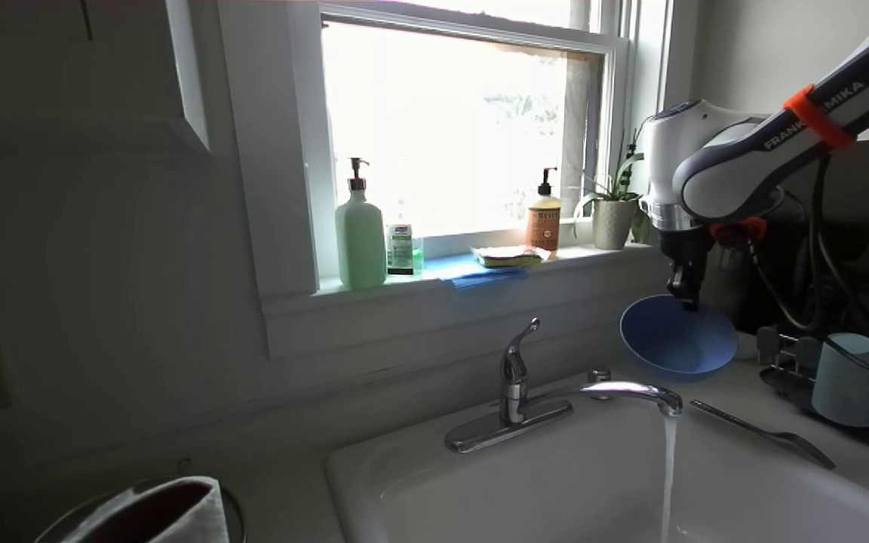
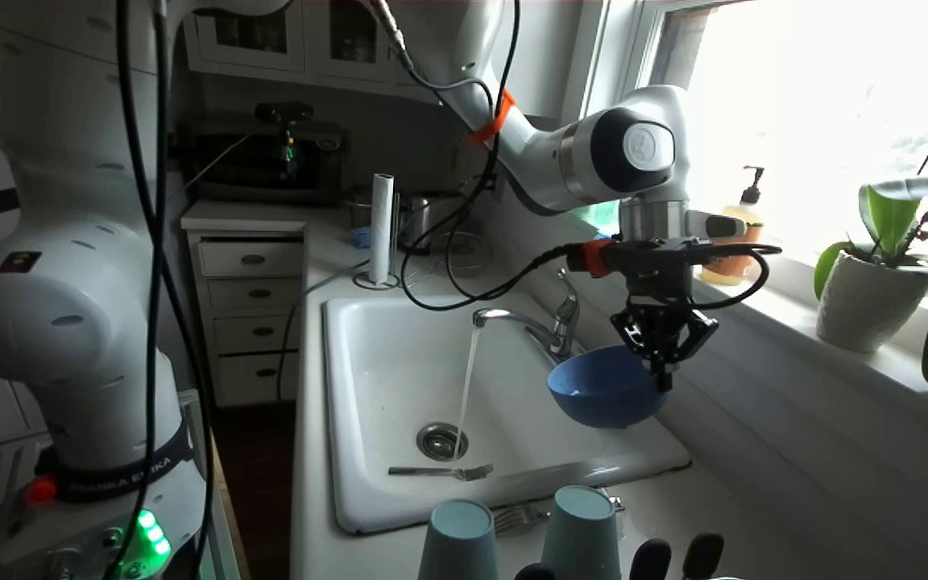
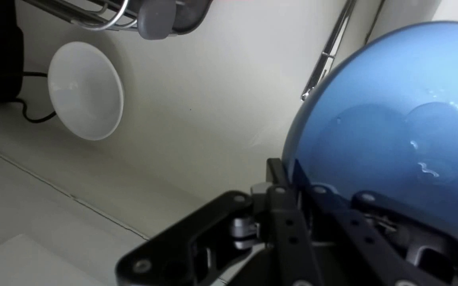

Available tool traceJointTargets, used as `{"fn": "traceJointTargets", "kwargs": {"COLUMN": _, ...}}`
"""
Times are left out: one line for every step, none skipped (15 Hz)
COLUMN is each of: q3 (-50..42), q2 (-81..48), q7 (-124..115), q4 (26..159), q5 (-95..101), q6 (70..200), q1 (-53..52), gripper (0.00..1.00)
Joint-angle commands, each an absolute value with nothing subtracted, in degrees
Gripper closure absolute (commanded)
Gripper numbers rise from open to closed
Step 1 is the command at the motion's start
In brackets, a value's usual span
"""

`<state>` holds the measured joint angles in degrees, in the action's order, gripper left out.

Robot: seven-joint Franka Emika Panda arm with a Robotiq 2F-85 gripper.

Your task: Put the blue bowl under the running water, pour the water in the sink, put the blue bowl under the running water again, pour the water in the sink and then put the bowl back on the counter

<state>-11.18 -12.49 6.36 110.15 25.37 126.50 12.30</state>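
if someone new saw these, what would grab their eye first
Probably the blue bowl, held up beside the silver faucet, its rim pinched in the robot's hand. Next would likely come the running water, a thin stream dropping from the spout into the white sink. The glaring window above the faucet also pulls the eye.

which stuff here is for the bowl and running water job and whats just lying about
For the job:
blue bowl
hand, gripping its rim
running water
sink
counter

Just lying about:
green bottle
orange soap bottle
sponge
potted plant
white bowl
upturned cups
fork in the sink
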Motion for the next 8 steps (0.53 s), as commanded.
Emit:
{"fn": "traceJointTargets", "kwargs": {"q3": -11.6, "q2": -16.7, "q7": 11.3, "q4": 104.0, "q5": 18.2, "q6": 122.6, "q1": 14.4, "gripper": 0.99}}
{"fn": "traceJointTargets", "kwargs": {"q3": -11.8, "q2": -17.4, "q7": 11.4, "q4": 103.2, "q5": 17.3, "q6": 122.4, "q1": 14.8, "gripper": 0.99}}
{"fn": "traceJointTargets", "kwargs": {"q3": -12.0, "q2": -18.0, "q7": 11.9, "q4": 102.6, "q5": 16.3, "q6": 122.8, "q1": 15.4, "gripper": 0.99}}
{"fn": "traceJointTargets", "kwargs": {"q3": -12.1, "q2": -18.8, "q7": 12.6, "q4": 101.7, "q5": 15.3, "q6": 122.3, "q1": 16.0, "gripper": 0.99}}
{"fn": "traceJointTargets", "kwargs": {"q3": -12.2, "q2": -19.5, "q7": 13.0, "q4": 100.8, "q5": 14.3, "q6": 122.1, "q1": 16.6, "gripper": 0.99}}
{"fn": "traceJointTargets", "kwargs": {"q3": -12.3, "q2": -20.2, "q7": 13.5, "q4": 99.9, "q5": 13.4, "q6": 121.7, "q1": 17.2, "gripper": 0.99}}
{"fn": "traceJointTargets", "kwargs": {"q3": -12.3, "q2": -20.9, "q7": 14.0, "q4": 99.0, "q5": 12.4, "q6": 121.0, "q1": 17.8, "gripper": 0.99}}
{"fn": "traceJointTargets", "kwargs": {"q3": -12.5, "q2": -21.5, "q7": 14.3, "q4": 98.2, "q5": 11.9, "q6": 120.3, "q1": 18.3, "gripper": 0.99}}
